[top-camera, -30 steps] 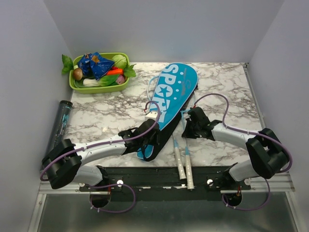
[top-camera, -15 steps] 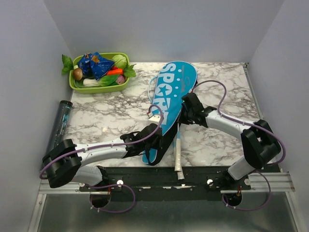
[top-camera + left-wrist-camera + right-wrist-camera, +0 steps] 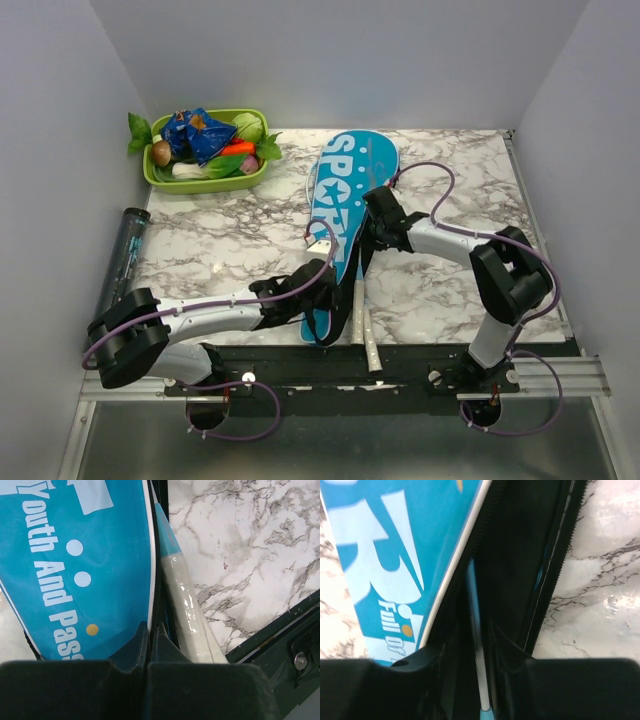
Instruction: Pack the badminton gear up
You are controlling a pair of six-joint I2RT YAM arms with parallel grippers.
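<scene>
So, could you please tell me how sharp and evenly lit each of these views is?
Top external: evenly lit and sharp, only faint shadows on the table. Left wrist: cover lettering crisp, sheen on the racket handle. Right wrist: racket shaft soft, the cover's open inside nearly black.

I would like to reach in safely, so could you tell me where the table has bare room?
Bare marble lies between the green tray, the tube and the cover, and in the far right corner beyond the right gripper. It is crowded at the near middle, where the left gripper, cover and racket handle meet.
</scene>
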